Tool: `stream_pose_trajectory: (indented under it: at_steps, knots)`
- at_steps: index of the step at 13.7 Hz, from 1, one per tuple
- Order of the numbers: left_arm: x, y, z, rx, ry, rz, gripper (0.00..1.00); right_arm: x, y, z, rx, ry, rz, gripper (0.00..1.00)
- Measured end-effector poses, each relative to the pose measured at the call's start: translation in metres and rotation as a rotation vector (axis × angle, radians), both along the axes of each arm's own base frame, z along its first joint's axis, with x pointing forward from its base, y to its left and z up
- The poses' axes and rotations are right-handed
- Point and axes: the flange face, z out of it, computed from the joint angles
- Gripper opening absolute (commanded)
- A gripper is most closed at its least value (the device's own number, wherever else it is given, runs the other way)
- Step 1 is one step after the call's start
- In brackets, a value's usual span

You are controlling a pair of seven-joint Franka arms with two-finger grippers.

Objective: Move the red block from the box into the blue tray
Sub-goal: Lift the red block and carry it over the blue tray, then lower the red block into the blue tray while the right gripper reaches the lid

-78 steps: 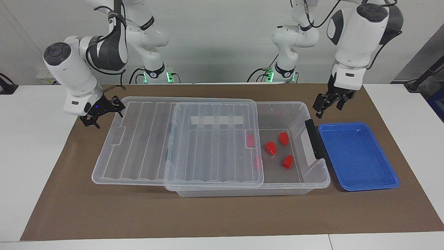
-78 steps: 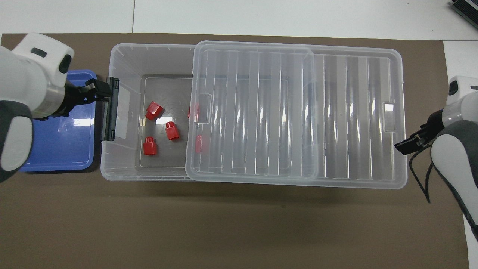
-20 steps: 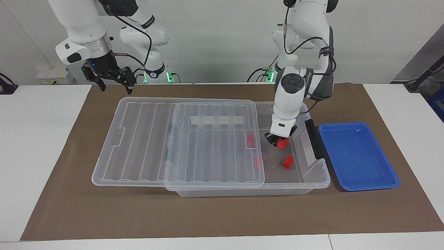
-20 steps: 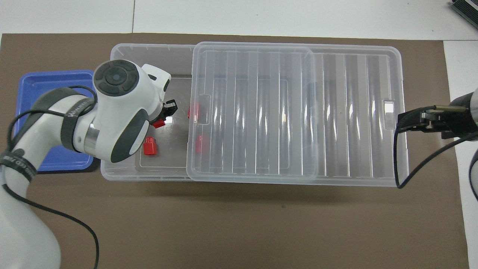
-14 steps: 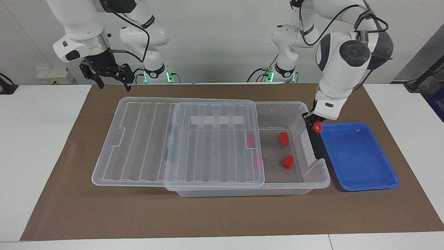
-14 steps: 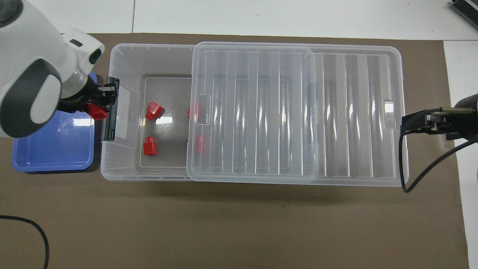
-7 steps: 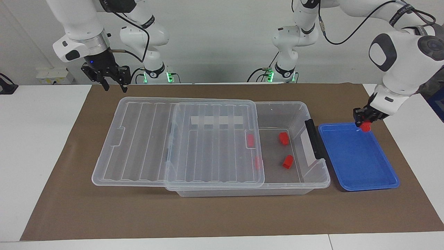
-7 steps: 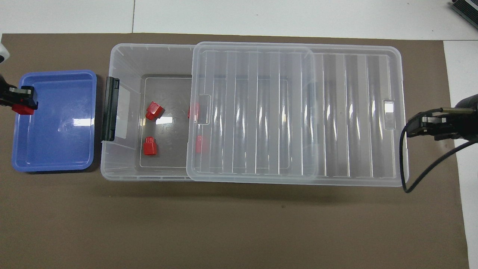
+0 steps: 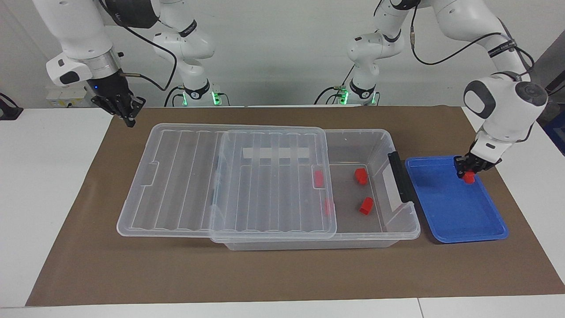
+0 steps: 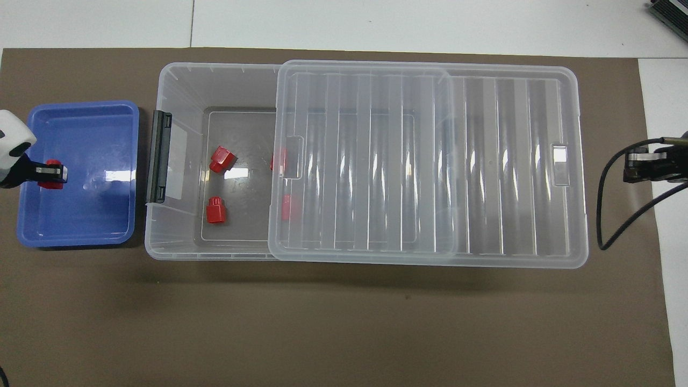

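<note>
My left gripper (image 9: 468, 172) is shut on a red block (image 9: 469, 178) and holds it in the air above the blue tray (image 9: 454, 207), near the rim at the left arm's end of the table. The block does not touch the tray floor. In the overhead view the same gripper (image 10: 51, 172) and block (image 10: 49, 185) are over the tray (image 10: 97, 215). The clear box (image 9: 379, 134) lies beside the tray, with its lid (image 9: 229, 181) slid toward the right arm's end. My right gripper (image 9: 126, 112) waits in the air beside the lid's end.
Two red blocks (image 9: 361, 175) (image 9: 366, 206) lie in the open part of the box. Two more (image 9: 318, 178) (image 9: 328, 206) show through the lid's edge. A black handle (image 9: 399, 176) is on the box end next to the tray. A brown mat (image 9: 282, 274) covers the table.
My left gripper has carried the red block out of the box, over the black handle and to above the blue tray. My right gripper has moved away from the lid and turned.
</note>
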Motion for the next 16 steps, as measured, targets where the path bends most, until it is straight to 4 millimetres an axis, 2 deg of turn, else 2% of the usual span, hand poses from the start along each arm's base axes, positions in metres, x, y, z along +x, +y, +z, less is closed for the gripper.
stream_pose_trajectory:
  at_steps: [3, 7, 10, 12, 14, 16]
  knots:
    - [-0.009, -0.008, -0.023, -0.005, 0.000, -0.013, 0.00, 0.024, -0.010, -0.027, -0.001, -0.024, 0.018, 0.00]
    - [-0.026, -0.010, -0.056, -0.005, -0.040, -0.018, 0.00, 0.062, -0.035, -0.076, -0.005, -0.069, 0.029, 0.00]
    - [-0.032, -0.013, -0.066, -0.011, -0.047, -0.016, 0.00, 0.082, -0.049, -0.108, -0.011, -0.091, 0.065, 0.00]
    - [-0.032, -0.013, -0.067, -0.021, -0.052, -0.006, 0.00, 0.090, -0.058, -0.122, -0.015, -0.104, 0.082, 0.00]
    - [-0.033, -0.014, -0.070, -0.025, -0.068, -0.003, 0.00, 0.095, -0.057, -0.130, -0.015, -0.109, 0.087, 0.00]
    - [-0.040, -0.017, -0.081, -0.024, -0.086, -0.006, 0.00, 0.101, -0.054, -0.137, -0.016, -0.130, 0.095, 0.00]
